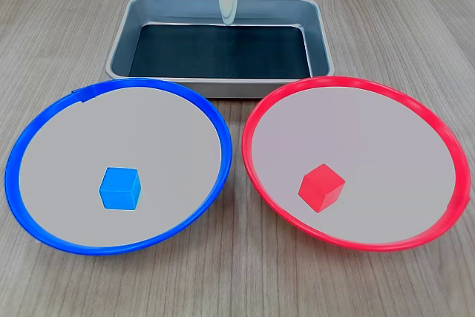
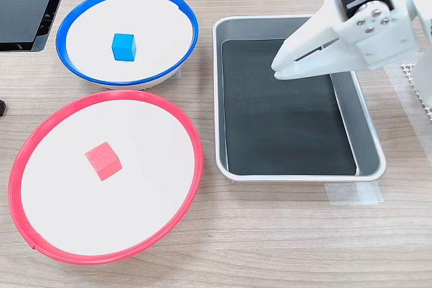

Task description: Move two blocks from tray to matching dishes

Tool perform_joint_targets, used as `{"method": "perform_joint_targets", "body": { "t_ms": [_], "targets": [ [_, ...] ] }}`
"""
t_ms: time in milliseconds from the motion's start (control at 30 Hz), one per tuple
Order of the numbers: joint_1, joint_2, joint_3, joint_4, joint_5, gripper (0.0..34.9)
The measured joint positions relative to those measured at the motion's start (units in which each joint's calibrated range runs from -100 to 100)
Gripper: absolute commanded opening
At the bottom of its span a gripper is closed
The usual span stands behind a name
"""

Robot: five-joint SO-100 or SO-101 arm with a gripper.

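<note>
Your jaws [image 2: 278,67] are closed with nothing between them, hanging above the tray [image 2: 368,126] near its far wall in the first exterior view. The tray's dark bottom holds no block. The blue block [image 1: 119,188] lies inside the blue-rimmed dish [image 1: 30,139], a little off its centre, and the red block [image 1: 322,187] lies inside the red-rimmed dish [image 1: 434,128]. Both dishes sit side by side on the wooden bench [image 2: 283,234], just beside the tray's long wall, rims nearly touching.
</note>
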Motion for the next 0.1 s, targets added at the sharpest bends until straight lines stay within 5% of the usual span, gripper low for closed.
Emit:
{"method": "perform_joint_targets", "body": {
  "t_ms": [100],
  "targets": [
    [0.0, 0.0, 0.0, 0.0, 0.0, 0.3]
  ]
}}
